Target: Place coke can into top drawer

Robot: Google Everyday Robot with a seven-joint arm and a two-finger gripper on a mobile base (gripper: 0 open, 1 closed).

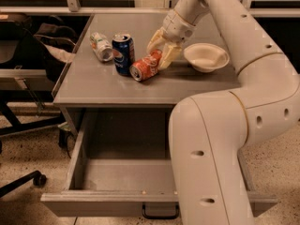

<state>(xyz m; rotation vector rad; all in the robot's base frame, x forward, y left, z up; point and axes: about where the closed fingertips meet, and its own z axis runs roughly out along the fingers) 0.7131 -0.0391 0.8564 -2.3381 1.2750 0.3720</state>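
Observation:
The coke can (144, 67) lies on its side on the grey cabinet top (103, 86), silver top facing front-left, right next to the blue Pepsi can. My gripper (161, 50) reaches down from the back right, with its fingers (168, 56) closed on the can's rear end. The top drawer (117, 203) stands pulled out below the cabinet top. What shows of its inside is empty, and its dark handle (160, 213) is at the front. My arm hides the drawer's right part.
A blue Pepsi can (123, 53) stands upright just left of the coke can. A pale silver-green can (101, 46) lies on its side further left. A white bowl (206, 56) sits to the gripper's right. A dark office chair (28, 55) stands left of the cabinet.

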